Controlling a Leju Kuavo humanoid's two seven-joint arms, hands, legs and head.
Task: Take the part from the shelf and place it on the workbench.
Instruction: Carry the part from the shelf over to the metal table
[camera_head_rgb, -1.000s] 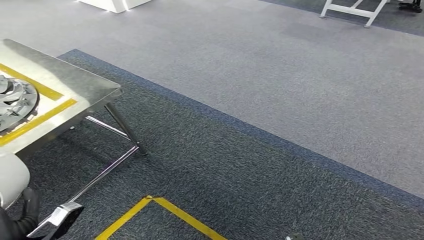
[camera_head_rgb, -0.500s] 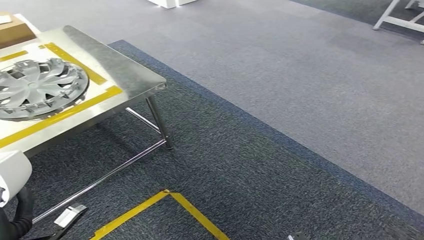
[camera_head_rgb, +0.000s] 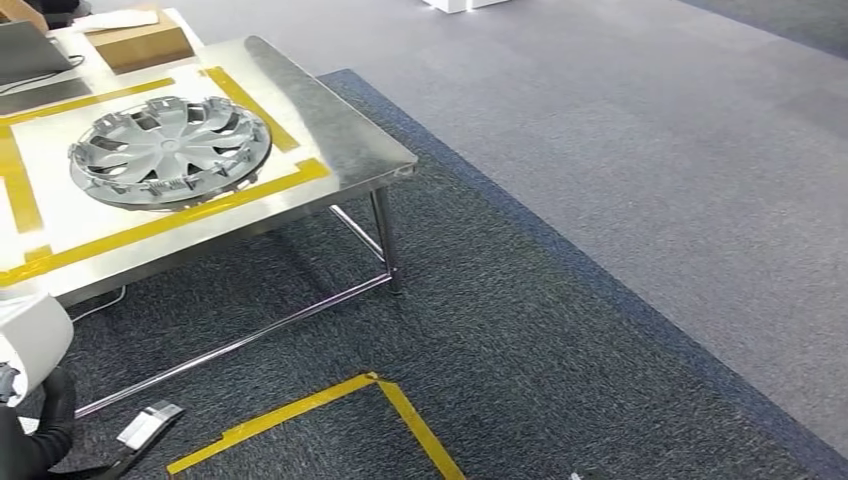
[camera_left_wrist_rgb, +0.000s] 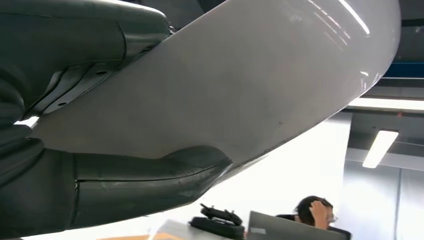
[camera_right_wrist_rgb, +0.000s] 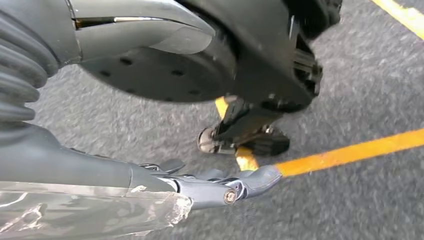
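Left robot hand (camera_left_wrist_rgb: 100, 150) grips part (camera_left_wrist_rgb: 260, 75) | right robot hand (camera_right_wrist_rgb: 150, 185): fingers apart, holding nothing

A brown cardboard box (camera_head_rgb: 137, 45) and a grey laptop (camera_head_rgb: 30, 50) sit at the head view's upper left. Yellow floor tape (camera_head_rgb: 330, 415) angles across dark carpet (camera_head_rgb: 560, 350) at bottom centre. A seated person (camera_left_wrist_rgb: 315, 212), possibly hand to head, appears lower right in the left wrist view.

Workshop or test-lab floor. Steel workbench (camera_head_rgb: 345, 150) marked with yellow tape stands on grey carpet (camera_head_rgb: 600, 150); more yellow tape lines (camera_head_rgb: 400, 410) on the floor beside it.
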